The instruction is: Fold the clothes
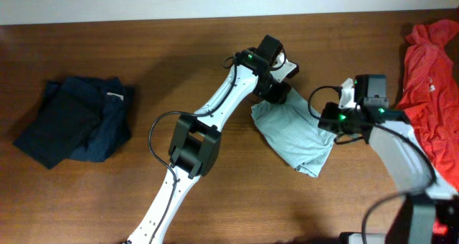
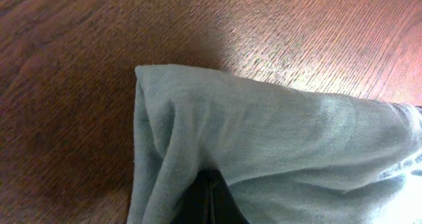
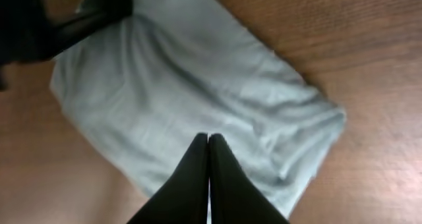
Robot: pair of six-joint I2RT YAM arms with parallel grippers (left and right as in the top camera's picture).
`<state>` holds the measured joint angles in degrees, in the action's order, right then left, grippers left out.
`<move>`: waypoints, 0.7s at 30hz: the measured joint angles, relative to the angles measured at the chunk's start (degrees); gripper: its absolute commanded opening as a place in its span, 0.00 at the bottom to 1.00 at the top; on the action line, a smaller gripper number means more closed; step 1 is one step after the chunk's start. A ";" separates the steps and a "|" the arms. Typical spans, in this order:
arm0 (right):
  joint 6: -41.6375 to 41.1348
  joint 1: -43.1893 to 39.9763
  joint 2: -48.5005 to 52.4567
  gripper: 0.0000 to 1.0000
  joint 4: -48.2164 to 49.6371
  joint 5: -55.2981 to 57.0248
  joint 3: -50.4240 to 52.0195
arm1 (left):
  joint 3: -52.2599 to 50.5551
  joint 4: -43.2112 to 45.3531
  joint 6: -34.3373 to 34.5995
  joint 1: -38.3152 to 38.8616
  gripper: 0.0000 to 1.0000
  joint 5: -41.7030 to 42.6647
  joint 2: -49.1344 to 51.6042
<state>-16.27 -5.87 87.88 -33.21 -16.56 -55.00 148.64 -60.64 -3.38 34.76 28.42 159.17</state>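
Overhead view: pale grey-blue T-shirt (image 1: 294, 138) bunched on the wooden table (image 1: 179, 50), right of centre, between two closed grippers.
Clamped at its far left corner by the left gripper (image 2: 208, 192), fingers (image 2: 194, 209) pressed together with cloth wrapped over them in the left wrist view. Lies below the right gripper (image 3: 209, 140) at its right side, fingers (image 3: 194, 179) closed tip to tip over the fabric; any cloth between them impossible to tell. Shares the table with a dark navy garment (image 1: 75, 122) near the left edge and a red-orange garment (image 1: 430, 79) along the right edge.
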 measured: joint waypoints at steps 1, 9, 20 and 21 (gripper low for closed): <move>-0.48 0.00 1.84 0.04 1.42 0.02 0.00 | 0.04 -0.11 0.00 0.00 0.00 -0.04 0.00; -6.23 0.13 12.04 0.04 -2.21 7.21 -0.24 | 0.09 -0.63 0.07 -0.09 0.00 0.04 0.00; -14.14 0.57 10.49 0.04 -10.99 26.75 -1.33 | 0.09 -1.70 0.24 0.07 0.00 1.40 0.00; -14.32 0.37 10.05 0.04 -11.82 28.26 -1.20 | 0.09 -1.75 0.24 -0.04 0.00 1.33 0.00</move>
<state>-30.59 -5.50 97.93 -45.04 11.70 -56.21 148.73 -62.39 -3.14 34.72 29.76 159.17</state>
